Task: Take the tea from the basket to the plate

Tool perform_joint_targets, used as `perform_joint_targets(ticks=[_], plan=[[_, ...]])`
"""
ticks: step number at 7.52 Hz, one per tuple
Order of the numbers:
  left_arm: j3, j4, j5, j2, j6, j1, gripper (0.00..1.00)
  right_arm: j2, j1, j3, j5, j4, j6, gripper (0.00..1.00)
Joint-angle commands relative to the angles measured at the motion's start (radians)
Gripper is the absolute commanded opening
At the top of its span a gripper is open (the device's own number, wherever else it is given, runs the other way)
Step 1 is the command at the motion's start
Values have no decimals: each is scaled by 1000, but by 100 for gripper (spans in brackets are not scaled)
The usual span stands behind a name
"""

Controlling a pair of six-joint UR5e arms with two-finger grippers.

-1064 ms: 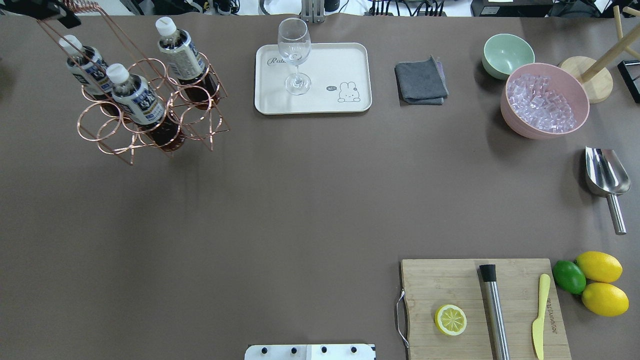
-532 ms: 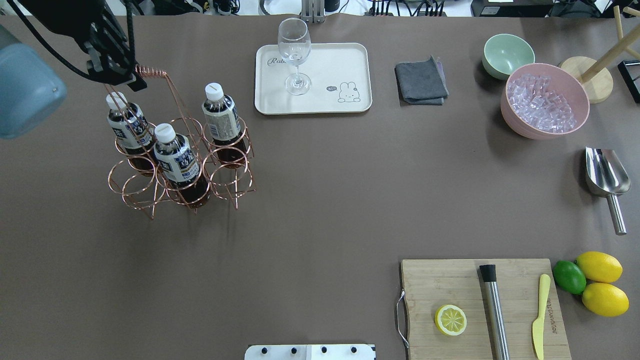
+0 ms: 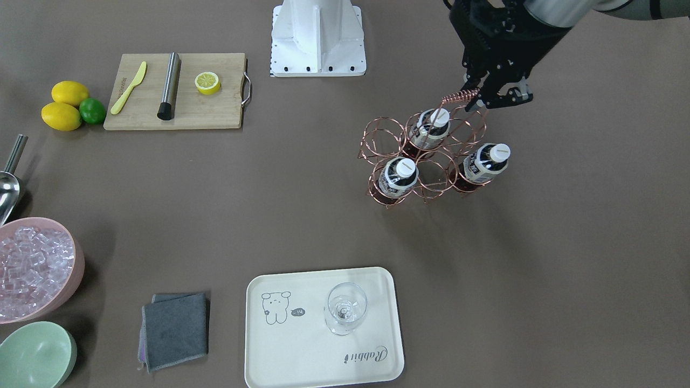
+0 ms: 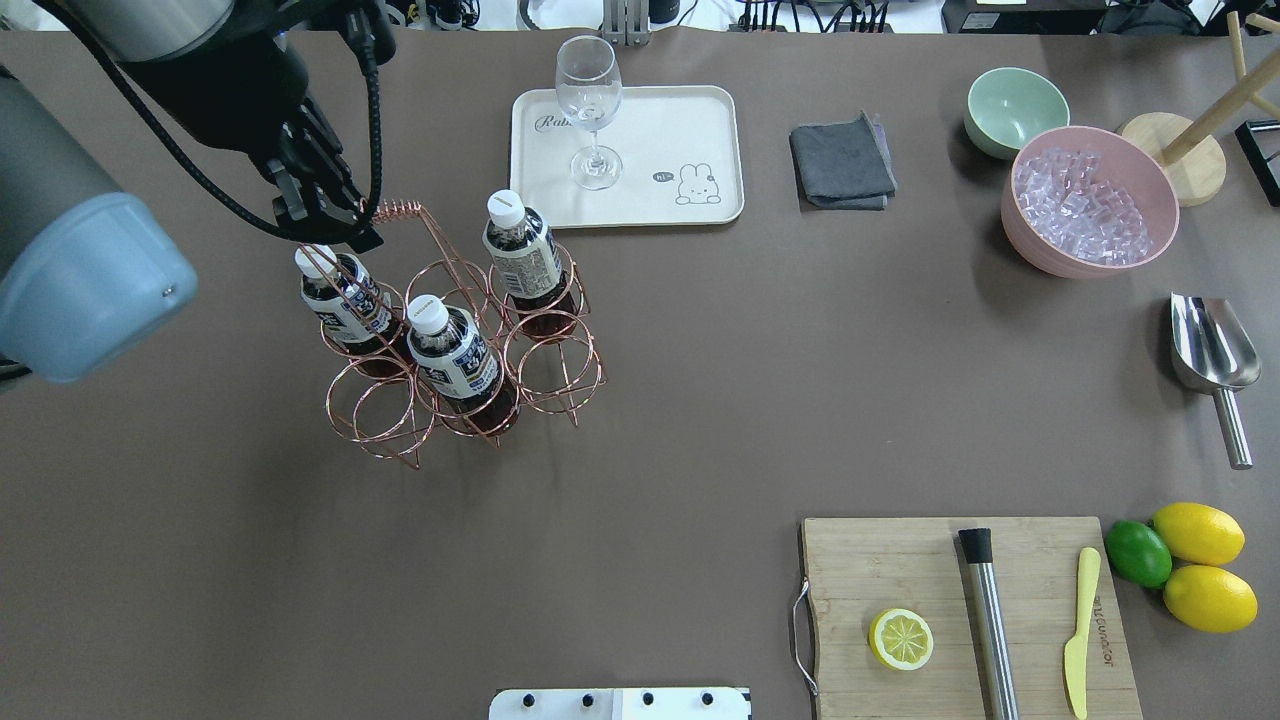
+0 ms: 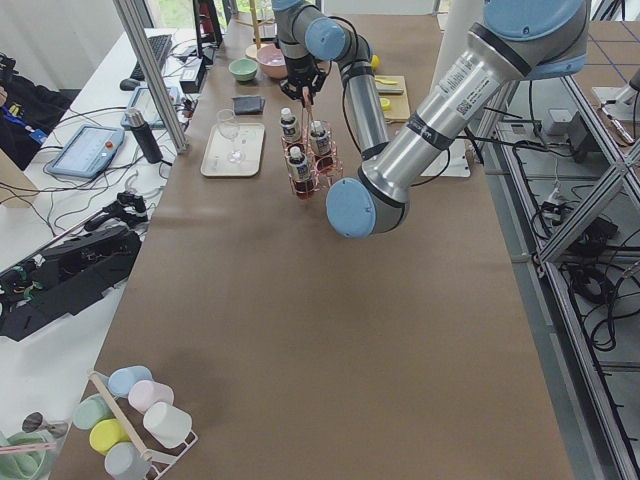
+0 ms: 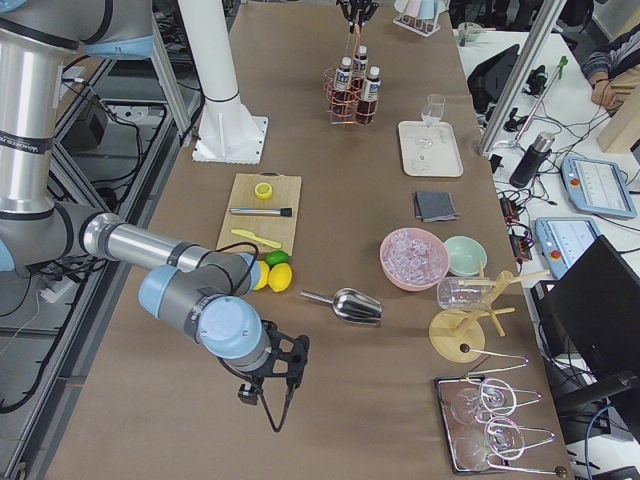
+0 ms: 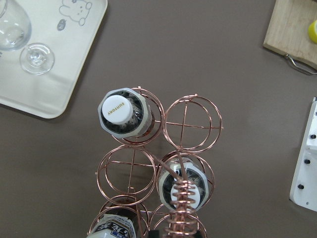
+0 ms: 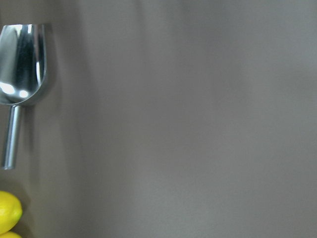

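Our left gripper's (image 4: 355,225) jaws clamp the basket (image 4: 560,375) by its handle, toward the bench's far left. Three bottles of tea (image 4: 520,255) sit inside. If the basket swings, a bottle could strike the glass (image 4: 588,90) on the plate (image 4: 700,130). The right gripper's (image 6: 272,385) jaws stand open and empty.

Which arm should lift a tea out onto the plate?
Left. The left gripper grips the basket handle, right beside the tea, with the plate close by. The right gripper sits far off beside the scoop.
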Motion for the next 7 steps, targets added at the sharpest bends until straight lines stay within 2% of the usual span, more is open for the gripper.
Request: perform_joint_targets(ticks=[1,2,3,4,6,7], plan=[[15,-5,1,-56,-75,61,0,-115,-47,114,78,1,-38,100],[27,-7,27,-79,-100,89,0,-63,-134,115,78,2,64,100],[26,-5,58,-102,-101,113,0,12,-261,118,78,18,239,100],[29,-7,60,-102,-102,130,0,96,-390,120,69,53,340,100],[53,-12,73,-130,-104,149,0,141,-546,172,50,68,475,100],[87,-51,73,-136,-102,149,0,207,-607,198,59,68,673,100]])
